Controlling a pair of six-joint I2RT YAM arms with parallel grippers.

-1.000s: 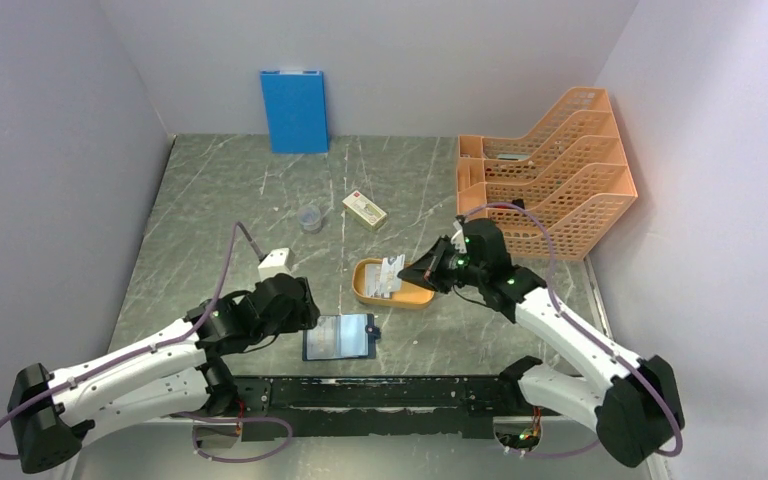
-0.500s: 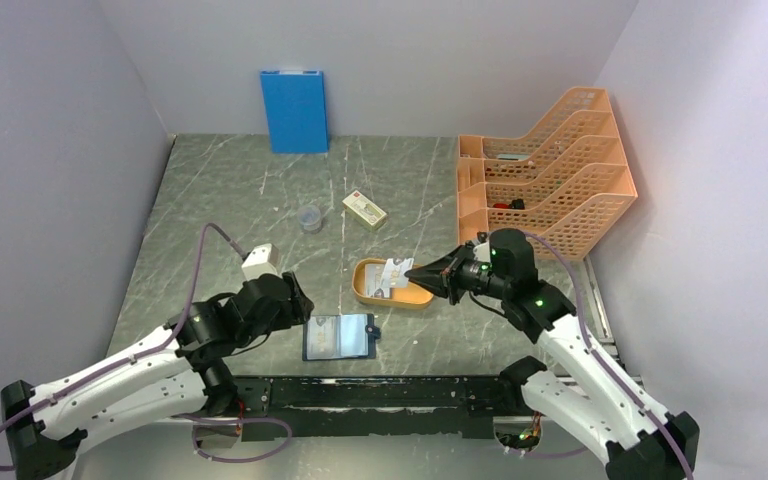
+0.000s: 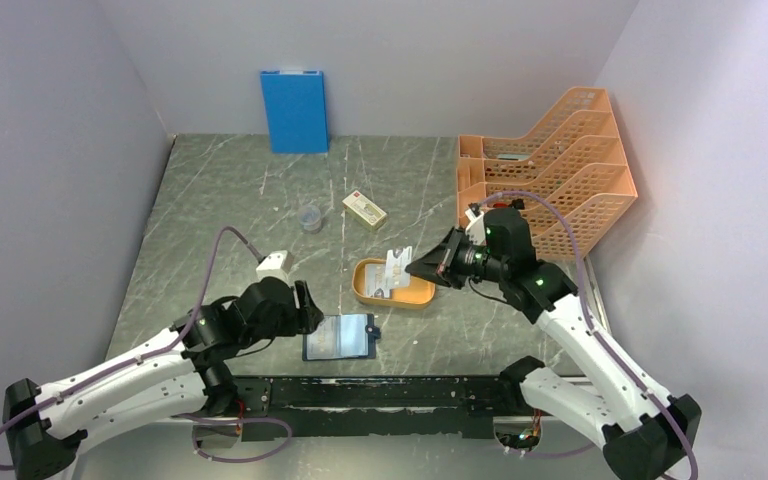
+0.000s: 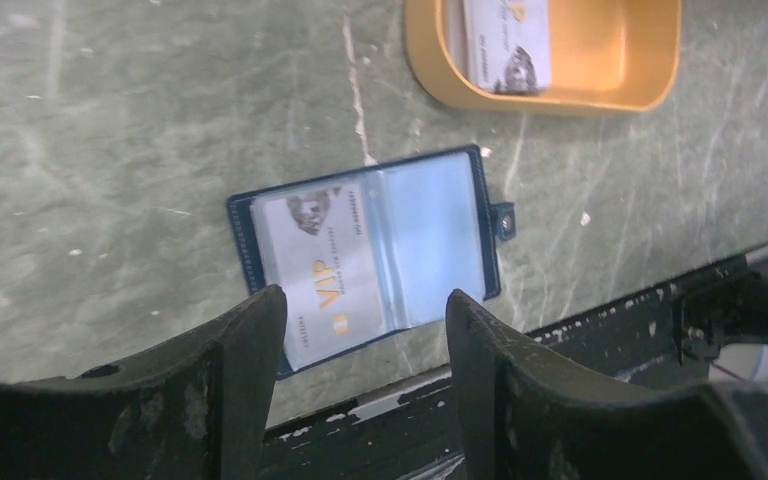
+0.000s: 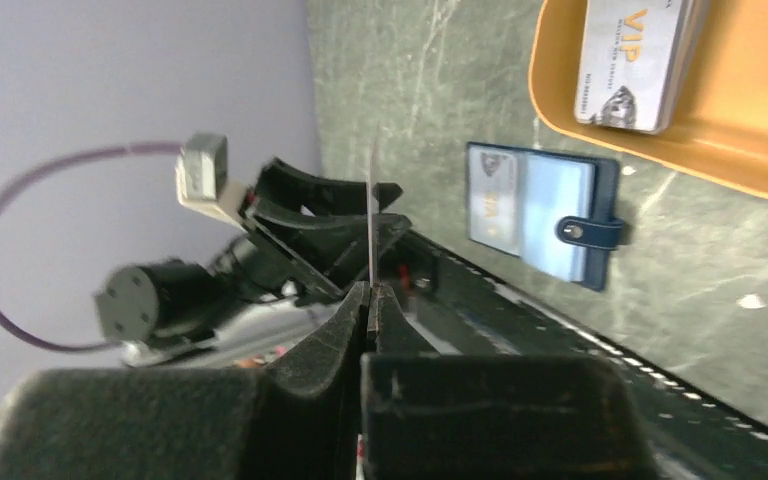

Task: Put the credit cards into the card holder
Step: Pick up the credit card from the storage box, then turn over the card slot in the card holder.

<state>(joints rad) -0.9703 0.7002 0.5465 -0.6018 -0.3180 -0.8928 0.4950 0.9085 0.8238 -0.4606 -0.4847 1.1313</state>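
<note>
1. Since half a second ago, the right arm's wrist has lifted and drawn back toward the rear. Its right hand has stayed beyond the card holder, on its right-hand side. The left hand has edged slightly closer to the card holder's left edge.
2. The card holder lies open and flat on the counter near the front rail, snap tab pointing right.
3. A stowed card marked VIP sits in the card holder's left pocket. The right pocket shows only pale blue.
4. The left hand is released, with nothing between its fingers. It hangs just left of the card holder, and in its wrist view the fingers frame the card holder's near edge.
5. An orange tray sits just beyond the card holder, slightly right. A card stack rests in the tray's left part.
6. The right hand is clenched on the held card, which shows edge-on and stands straight out from the fingertips. From above, the held card is over the tray, beyond the card holder.
7. Farther beyond the card holder are a cream box with a red mark and a small clear cup to its left.
8. Farthest from the card holder, an orange file rack stands at rear right. A blue folder stands upright at the back wall.
</note>
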